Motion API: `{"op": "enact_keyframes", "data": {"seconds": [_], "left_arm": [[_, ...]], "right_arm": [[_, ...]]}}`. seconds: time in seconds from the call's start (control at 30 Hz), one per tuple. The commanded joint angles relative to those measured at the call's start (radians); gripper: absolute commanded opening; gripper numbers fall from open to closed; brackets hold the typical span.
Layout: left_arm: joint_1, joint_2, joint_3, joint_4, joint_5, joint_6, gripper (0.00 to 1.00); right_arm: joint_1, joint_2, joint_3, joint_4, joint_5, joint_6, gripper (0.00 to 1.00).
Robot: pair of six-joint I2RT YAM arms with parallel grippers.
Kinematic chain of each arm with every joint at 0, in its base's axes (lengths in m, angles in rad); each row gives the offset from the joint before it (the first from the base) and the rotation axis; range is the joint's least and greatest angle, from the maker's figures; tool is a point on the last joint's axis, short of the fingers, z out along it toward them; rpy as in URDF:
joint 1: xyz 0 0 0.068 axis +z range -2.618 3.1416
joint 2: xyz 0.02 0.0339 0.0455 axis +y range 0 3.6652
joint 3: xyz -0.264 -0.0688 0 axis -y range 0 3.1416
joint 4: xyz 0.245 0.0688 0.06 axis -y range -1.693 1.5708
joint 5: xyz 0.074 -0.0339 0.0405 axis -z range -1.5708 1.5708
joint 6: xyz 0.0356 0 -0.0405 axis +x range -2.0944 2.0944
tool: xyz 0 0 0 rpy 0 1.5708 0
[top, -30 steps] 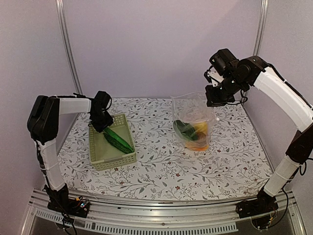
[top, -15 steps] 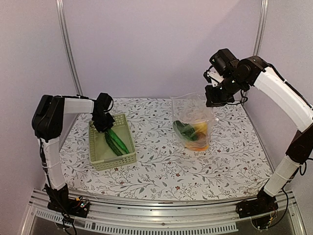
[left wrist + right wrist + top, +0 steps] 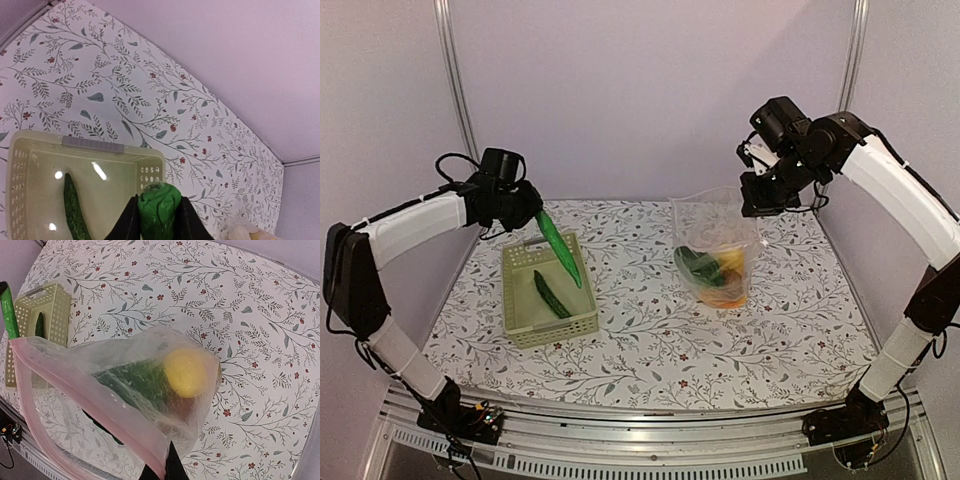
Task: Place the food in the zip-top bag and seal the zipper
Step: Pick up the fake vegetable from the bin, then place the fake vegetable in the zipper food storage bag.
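1. Basket (image 3: 548, 290): pale green, slotted, on the floral counter (image 3: 640, 340); the landmark for every entry below.
2. Dark cucumber (image 3: 551, 296): lies flat on the basket floor, near its middle.
3. Bright cucumber (image 3: 560, 250): held by its upper end and slanting down over the basket, with its lower tip above the basket's right wall. Whether the tip touches the wall cannot be told.
4. Left end effector (image 3: 525, 210): raised above the basket's far left corner, its 2 fingers narrow and clamped on the bright cucumber's end.
5. Bag (image 3: 718, 245): clear and crinkly, well to the right of the basket. It hangs from its top edge and its bottom reaches the counter.
6. Bag contents: 1 lemon (image 3: 189, 371), dark green pieces (image 3: 135, 380) and an orange piece (image 3: 725, 296), all low in the bag.
7. Zipper (image 3: 31, 410): pale pink strip along the bag's mouth edge, on the side facing the basket.
8. Right end effector (image 3: 760, 195): raised, farther right of the basket than the bag, and pinched fully closed on the bag's top edge.
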Motion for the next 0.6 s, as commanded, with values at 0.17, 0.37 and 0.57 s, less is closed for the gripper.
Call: {"op": "enact_keyframes", "data": {"seconds": [0.17,0.37,0.57], "left_arm": [[-0.175,-0.215,0.07,0.14,0.021,0.229,0.01],[-0.291,-0.248,0.227,0.132,0.014,0.385,0.0],[-0.375,-0.233,0.351,0.184,-0.007,0.491,0.0]], "right_arm": [[0.003,0.013,0.063,-0.026,-0.066,0.008,0.0],[0.005,0.034,0.098,-0.022,-0.119,0.005,0.0],[0.03,0.126,0.278,-0.102,-0.186,-0.001,0.0]]}}
